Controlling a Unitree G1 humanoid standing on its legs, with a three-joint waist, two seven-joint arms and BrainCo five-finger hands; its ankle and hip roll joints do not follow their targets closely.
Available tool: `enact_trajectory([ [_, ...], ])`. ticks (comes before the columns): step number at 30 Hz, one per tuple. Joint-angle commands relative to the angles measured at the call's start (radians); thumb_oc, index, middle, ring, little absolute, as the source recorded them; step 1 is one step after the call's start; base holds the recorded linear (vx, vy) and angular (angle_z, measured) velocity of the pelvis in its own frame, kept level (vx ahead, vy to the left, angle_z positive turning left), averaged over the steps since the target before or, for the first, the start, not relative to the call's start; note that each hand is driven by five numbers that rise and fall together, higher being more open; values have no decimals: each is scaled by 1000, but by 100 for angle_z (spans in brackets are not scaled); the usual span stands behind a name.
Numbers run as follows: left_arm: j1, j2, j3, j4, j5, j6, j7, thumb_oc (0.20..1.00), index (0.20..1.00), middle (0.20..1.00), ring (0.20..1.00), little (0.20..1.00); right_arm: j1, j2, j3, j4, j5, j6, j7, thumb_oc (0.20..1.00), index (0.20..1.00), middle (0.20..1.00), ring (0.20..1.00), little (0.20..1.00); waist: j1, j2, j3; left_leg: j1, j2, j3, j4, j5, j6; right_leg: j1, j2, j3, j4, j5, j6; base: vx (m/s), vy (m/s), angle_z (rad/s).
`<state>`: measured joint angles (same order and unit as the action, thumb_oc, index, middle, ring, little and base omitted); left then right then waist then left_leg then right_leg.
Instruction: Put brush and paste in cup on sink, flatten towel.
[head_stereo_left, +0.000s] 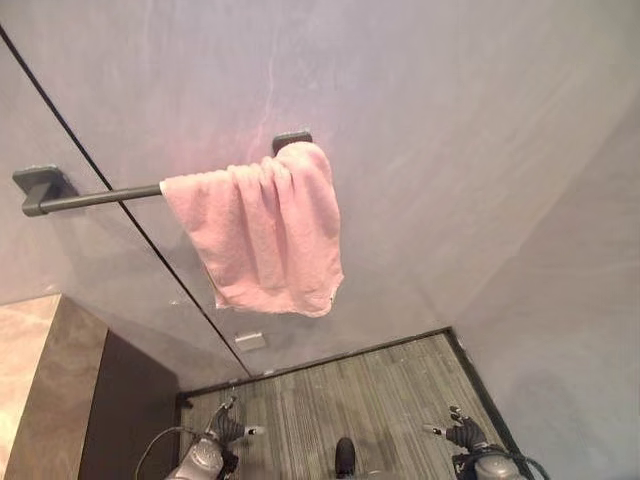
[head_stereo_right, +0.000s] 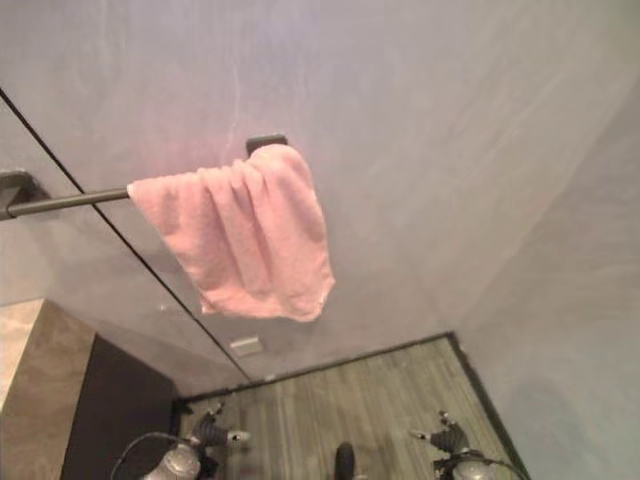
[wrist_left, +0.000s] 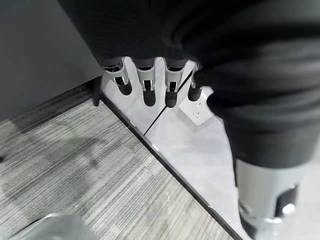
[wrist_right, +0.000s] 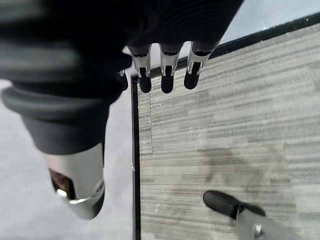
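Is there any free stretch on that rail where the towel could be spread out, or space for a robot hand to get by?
The rail is bare between its left bracket and the bunched pink towel. Its right end, by the other bracket, is crowded with folds. Both robot hands hang open over the floor.

We have bare wall (head_stereo_left: 450, 150) to the right of the pink towel (head_stereo_left: 265, 235), which hangs bunched at the right end of the dark rail (head_stereo_left: 95, 198) (its left stretch is uncovered). Below the towel, nothing stands between it and the striped floor (head_stereo_left: 380, 385). A brown counter (head_stereo_left: 45, 380) blocks the lower left.
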<state>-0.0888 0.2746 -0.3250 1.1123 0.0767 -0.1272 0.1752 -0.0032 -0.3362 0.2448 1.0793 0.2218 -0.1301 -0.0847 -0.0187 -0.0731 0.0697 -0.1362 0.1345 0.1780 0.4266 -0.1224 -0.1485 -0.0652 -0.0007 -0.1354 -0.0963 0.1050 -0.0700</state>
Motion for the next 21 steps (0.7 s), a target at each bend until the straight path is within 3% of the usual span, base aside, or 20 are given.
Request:
enact_trajectory([
  [1,-21,52,16,-29,-20,-17,38,1000,1000,1000,1000,1000,-7,-41,-42,-28,39,-27,-13,1000,1000,1000,1000,1000,8,7,4,38,-1,3,-315,175,52,19,-60,32,108,-62,168,136,120,12],
  [2,-16,52,18,-29,-23,-18,39,1000,1000,1000,1000,1000,-9,-39,-43,-21,42,-28,-13,1000,1000,1000,1000,1000,11,13,2,40,14,-13,-355,195,45,25,-64,36,113,-74,170,203,227,4],
  [4,-19,53,14,-23,-28,-22,48,1000,1000,1000,1000,1000,-6,-35,-49,-10,44,-27,-12,1000,1000,1000,1000,1000,19,31,-1,12,95,-25,-433,287,14,51,-93,45,117,-97,183,255,349,-18],
  [6,-19,56,14,-24,-27,-24,47,1000,1000,1000,1000,1000,-8,-32,-47,-7,42,-26,-11,1000,1000,1000,1000,1000,24,35,1,16,89,-44,-417,291,14,60,-95,57,122,-102,186,186,281,-16],
  [7,-12,64,5,-44,-16,-26,33,1000,1000,1000,1000,1000,-4,-19,-44,1,40,-21,6,1000,1000,1000,1000,1000,22,40,-9,21,65,-45,-397,249,22,74,-124,64,130,-107,203,130,233,-23],
  [10,-10,74,-9,-58,0,-30,21,1000,1000,1000,1000,1000,3,-13,-48,4,36,-18,9,1000,1000,1000,1000,1000,20,34,-13,20,29,-43,-371,205,41,74,-164,78,136,-87,219,118,306,-27],
  [13,-14,95,-18,-105,5,-35,15,1000,1000,1000,1000,1000,-8,8,-52,-21,59,-18,12,1000,1000,1000,1000,1000,22,25,-7,13,-22,-26,-338,156,71,47,-215,114,142,-35,241,32,330,-21],
  [15,-26,107,-21,-124,12,-38,24,1000,1000,1000,1000,1000,-25,27,-43,-38,67,-21,10,1000,1000,1000,1000,1000,23,16,-3,9,-51,-10,-333,136,87,21,-244,128,136,41,255,-24,266,-20],
  [17,-21,118,-11,-155,3,-36,28,1000,1000,1000,1000,1000,-34,40,-29,-61,72,-25,12,1000,1000,1000,1000,1000,31,18,-2,14,-54,5,-342,133,96,-2,-235,126,147,52,254,27,262,-31],
  [18,5,137,-6,-221,-6,-38,11,1000,1000,1000,1000,1000,-22,39,-13,-107,83,-32,32,1000,1000,1000,1000,1000,26,25,-4,36,-70,-2,-369,138,109,-8,-162,173,209,12,239,76,258,-45],
  [19,5,137,-6,-222,-6,-38,11,1000,1000,1000,1000,1000,-22,39,-12,-107,83,-32,32,1000,1000,1000,1000,1000,26,25,-6,34,-70,-2,-370,141,109,-12,-162,174,209,14,239,160,325,-28],
  [20,27,148,-6,-265,-6,-41,-12,1000,1000,1000,1000,1000,6,30,-7,-161,99,-47,51,1000,1000,1000,1000,1000,21,30,-11,58,-88,-24,-408,162,114,-20,-78,225,227,-33,229,90,145,-5],
  [21,29,148,-6,-266,-6,-41,-12,1000,1000,1000,1000,1000,7,30,-6,-162,99,-46,51,1000,1000,1000,1000,1000,20,30,-11,62,-88,-24,-411,162,114,-18,-78,224,229,-36,229,163,204,22],
])
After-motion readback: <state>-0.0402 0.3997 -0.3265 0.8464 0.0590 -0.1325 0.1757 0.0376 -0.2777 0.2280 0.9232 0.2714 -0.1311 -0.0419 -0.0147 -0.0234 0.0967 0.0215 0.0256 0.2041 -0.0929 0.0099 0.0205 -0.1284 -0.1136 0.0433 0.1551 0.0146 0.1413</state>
